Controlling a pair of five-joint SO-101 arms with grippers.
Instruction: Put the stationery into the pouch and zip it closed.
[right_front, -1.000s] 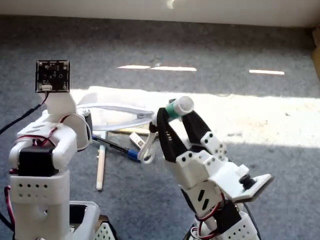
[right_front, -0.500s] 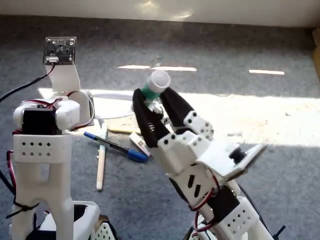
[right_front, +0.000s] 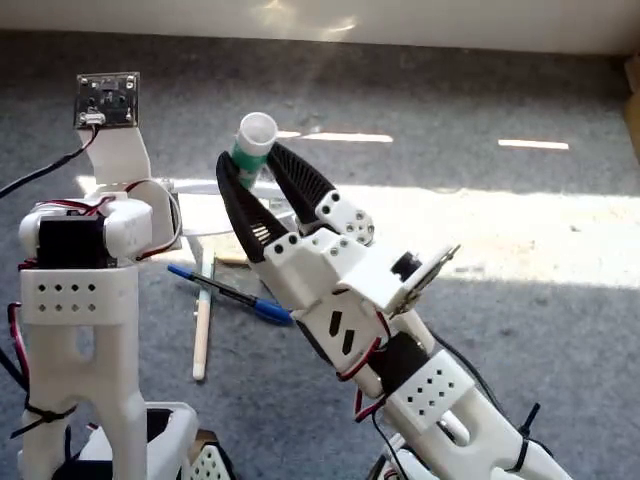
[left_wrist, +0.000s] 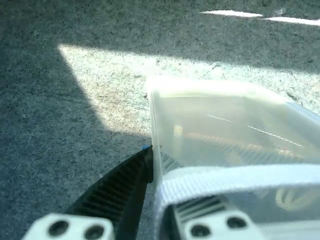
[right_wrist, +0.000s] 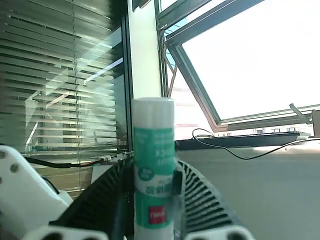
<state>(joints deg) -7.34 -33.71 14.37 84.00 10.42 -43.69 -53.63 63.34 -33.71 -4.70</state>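
Above the grey, carpet-like bench (right_front: 520, 350), the right hand (right_front: 248, 158) grips a glue stick (right_front: 253, 138) around its lower half. Its long axis is near upright, white end up. The left hand (left_wrist: 159, 167) pinches the edge of the clear pouch (left_wrist: 225, 125). Sunlight bands the bench, and blinds (right_wrist: 65, 75) and a tilted window (right_wrist: 250, 60) stand behind.

Grey carpet (right_front: 500, 150) w/ blue pen (right_front: 225, 293), white pen (right_front: 201, 335).

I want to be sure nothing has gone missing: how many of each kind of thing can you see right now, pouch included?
glue stick: 1, held in the right tool
blue pen: 1
pale pen or pencil: 2
clear pouch: 1
Total: 5
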